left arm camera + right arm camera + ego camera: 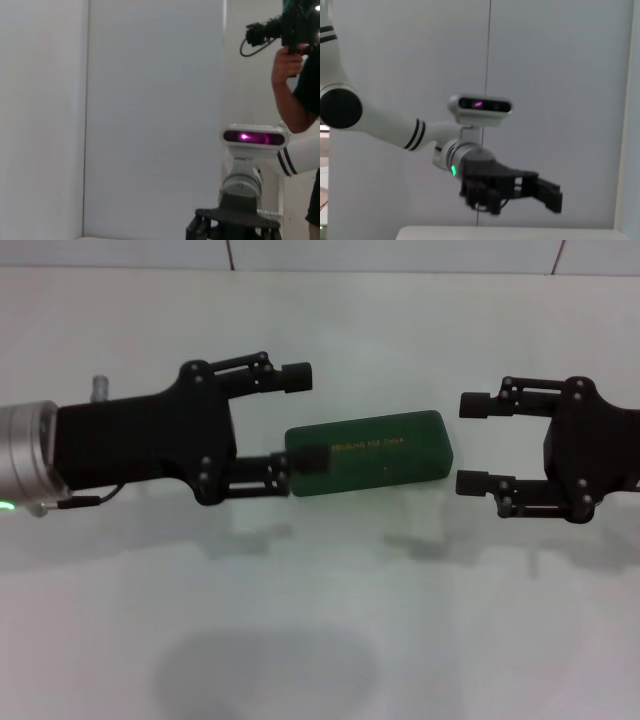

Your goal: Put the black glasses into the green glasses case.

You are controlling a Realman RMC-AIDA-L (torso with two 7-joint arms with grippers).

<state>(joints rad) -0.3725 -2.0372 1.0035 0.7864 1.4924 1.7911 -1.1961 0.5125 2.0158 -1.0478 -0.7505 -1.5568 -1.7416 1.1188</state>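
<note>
Head view: closed green glasses case (368, 453), gold lettering up, lies lengthwise between the left gripper (305, 417) and right gripper (473, 442), both spread wide.

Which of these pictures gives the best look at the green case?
The head view. There the closed green case lies on the white table between the left end effector and the right end effector, both open, its gold lettering visible. Neither wrist view shows the case; each looks across at the other arm.
</note>
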